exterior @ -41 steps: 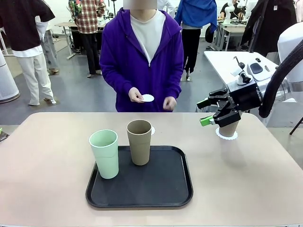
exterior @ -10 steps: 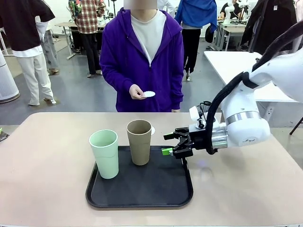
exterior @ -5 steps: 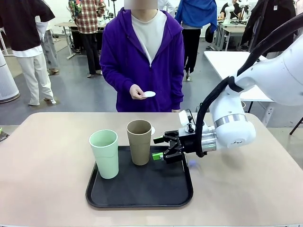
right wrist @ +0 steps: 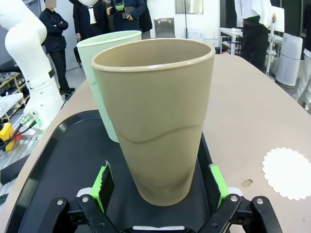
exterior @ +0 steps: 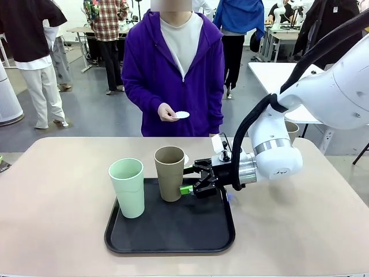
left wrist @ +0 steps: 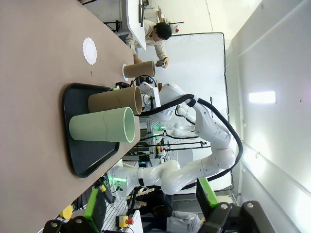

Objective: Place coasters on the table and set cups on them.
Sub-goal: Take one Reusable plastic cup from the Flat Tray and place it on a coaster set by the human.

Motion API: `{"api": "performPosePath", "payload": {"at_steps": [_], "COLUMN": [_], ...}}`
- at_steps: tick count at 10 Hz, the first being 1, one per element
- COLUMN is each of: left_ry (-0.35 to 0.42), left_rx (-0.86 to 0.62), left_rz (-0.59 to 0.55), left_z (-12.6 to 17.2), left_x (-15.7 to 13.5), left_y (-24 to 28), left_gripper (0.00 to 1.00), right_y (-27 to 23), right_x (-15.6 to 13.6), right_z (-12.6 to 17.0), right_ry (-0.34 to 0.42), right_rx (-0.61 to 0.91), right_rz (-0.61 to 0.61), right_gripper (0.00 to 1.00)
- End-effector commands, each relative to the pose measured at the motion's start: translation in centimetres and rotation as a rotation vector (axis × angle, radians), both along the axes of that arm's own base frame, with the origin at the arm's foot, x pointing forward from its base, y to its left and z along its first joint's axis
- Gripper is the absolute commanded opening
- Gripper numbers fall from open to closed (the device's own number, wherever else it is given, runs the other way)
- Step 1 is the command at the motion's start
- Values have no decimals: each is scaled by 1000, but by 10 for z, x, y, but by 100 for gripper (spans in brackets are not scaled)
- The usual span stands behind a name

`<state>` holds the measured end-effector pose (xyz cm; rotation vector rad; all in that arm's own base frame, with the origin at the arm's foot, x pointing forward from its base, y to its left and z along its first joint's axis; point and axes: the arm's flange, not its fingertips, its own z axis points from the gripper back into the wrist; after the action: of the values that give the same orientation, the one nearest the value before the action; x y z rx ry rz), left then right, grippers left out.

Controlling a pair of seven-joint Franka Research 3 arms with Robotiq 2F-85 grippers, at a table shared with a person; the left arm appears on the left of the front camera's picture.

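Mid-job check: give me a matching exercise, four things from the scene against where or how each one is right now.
Things:
1. green cup
2. tan cup on the tray
3. other tan cup
4. person's hand

States:
a. holding a coaster
b. standing on another coaster
c. between the open fingers of the right end effector
d. free on the tray, nothing gripping it

Pairs: 1-d, 2-c, 3-b, 4-a

In the front view I see a grey floor (exterior: 98, 115), smooth and slightly glossy. A white rectangular table (exterior: 272, 75) stands at the right, and more tables (exterior: 286, 36) are farther back. The left wrist view shows a white screen (left wrist: 199, 58) and a bright rectangular lamp (left wrist: 262, 97).
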<state>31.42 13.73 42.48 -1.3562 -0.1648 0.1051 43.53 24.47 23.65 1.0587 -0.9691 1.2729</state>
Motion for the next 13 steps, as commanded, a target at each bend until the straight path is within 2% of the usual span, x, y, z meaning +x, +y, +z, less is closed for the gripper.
{"api": "performPosePath", "payload": {"at_steps": [1, 13], "left_ry": [-10, -10], "left_rx": [-10, -10], "left_rz": [6, 6], "left_z": [2, 2], "left_x": [0, 0], "left_y": [0, 0], "left_gripper": [100, 100], "right_y": [11, 57], "right_x": [4, 9], "right_z": [-7, -15], "right_ry": [-28, -13], "right_rx": [18, 29], "right_rz": [16, 67], "right_gripper": [100, 100]}}
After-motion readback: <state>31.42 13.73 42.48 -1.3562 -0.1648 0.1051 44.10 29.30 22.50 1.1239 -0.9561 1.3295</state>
